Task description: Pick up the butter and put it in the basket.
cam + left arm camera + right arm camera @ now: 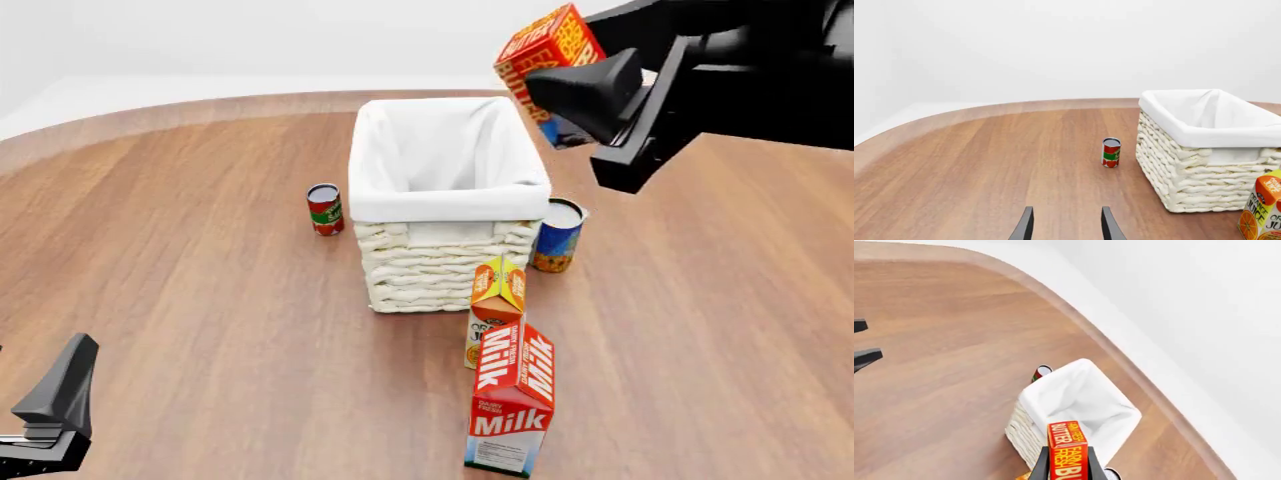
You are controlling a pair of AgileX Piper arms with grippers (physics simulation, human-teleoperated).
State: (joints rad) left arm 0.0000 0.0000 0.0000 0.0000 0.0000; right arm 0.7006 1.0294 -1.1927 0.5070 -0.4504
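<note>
Plain white backdrop behind a rounded worktop [187,260] of warm brown wood grain, smooth and matte. Right hand [587,85] raised high over the far right corner of the basket [447,255], black wedge-shaped fingers [587,90] clamped narrowly on the butter [545,45], a small flat red-orange carton with yellow lettering, held tilted in the air and clear of the basket. Seen from the right wrist, butter [1069,447] gripped between two dark fingers, with the basket's white lining directly below. Left hand [1066,225] low near the worktop's near left edge, slim black fingers parted with bare wood between them, holding nothing. Basket rectangular, chunky cream woven wicker, soft white cloth folded over the rim. Small red cylindrical can [324,209] just left of it, blue-and-orange can [558,236] just right. Orange gable-top juice carton [495,305] in front, just clear of the basket's front; tall red-white milk carton [513,410] nearer still.
</note>
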